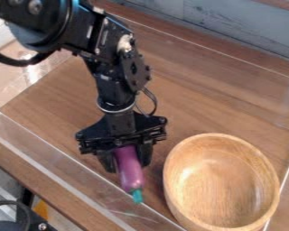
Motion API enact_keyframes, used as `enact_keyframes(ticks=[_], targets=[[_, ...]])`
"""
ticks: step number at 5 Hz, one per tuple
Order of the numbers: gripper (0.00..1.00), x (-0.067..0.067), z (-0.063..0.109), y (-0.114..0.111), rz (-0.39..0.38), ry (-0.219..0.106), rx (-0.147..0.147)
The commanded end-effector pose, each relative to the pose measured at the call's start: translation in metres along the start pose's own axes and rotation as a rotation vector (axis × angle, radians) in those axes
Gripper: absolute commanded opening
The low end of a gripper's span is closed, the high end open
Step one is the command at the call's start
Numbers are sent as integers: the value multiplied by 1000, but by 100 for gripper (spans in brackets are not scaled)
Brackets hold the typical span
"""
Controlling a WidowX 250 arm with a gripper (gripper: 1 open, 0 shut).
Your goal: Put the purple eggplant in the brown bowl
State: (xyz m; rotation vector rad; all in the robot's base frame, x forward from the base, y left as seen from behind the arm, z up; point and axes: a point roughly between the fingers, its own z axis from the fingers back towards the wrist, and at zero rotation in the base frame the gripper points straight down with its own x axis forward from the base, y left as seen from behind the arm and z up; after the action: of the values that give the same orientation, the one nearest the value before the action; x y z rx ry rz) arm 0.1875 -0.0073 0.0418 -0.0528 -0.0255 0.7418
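Note:
The purple eggplant (133, 171) hangs lengthwise between the fingers of my gripper (126, 162), its teal stem tip pointing toward the front edge. The black gripper is shut on it, just above the wooden table near the front. To the right, a short gap away, sits the brown bowl (258, 198), large, round and light wood, with nothing inside. The eggplant is level with the bowl's left rim, outside it.
A clear plastic wall (51, 167) runs along the table's front and left edges, close under the gripper. The black arm (105, 63) reaches down from the upper left. Bare wooden tabletop (219, 90) stretches behind the bowl.

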Motion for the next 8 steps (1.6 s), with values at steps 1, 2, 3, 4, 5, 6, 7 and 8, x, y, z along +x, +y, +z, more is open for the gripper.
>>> enact_keyframes(ticks=[1,2,3,4,5,6,7,8], targets=[[0,3,10,-5,-22,-37,-21],[0,2,13,-5,-31,-40,-15],[0,1,16,-5,-40,-44,-10],[0,0,20,-4,-50,-47,-5],[0,-1,23,-4,-58,-51,0],[0,-2,26,-4,-65,-53,4],[0,-2,30,-4,-72,-55,8],[0,-3,36,-5,-79,-56,10]])
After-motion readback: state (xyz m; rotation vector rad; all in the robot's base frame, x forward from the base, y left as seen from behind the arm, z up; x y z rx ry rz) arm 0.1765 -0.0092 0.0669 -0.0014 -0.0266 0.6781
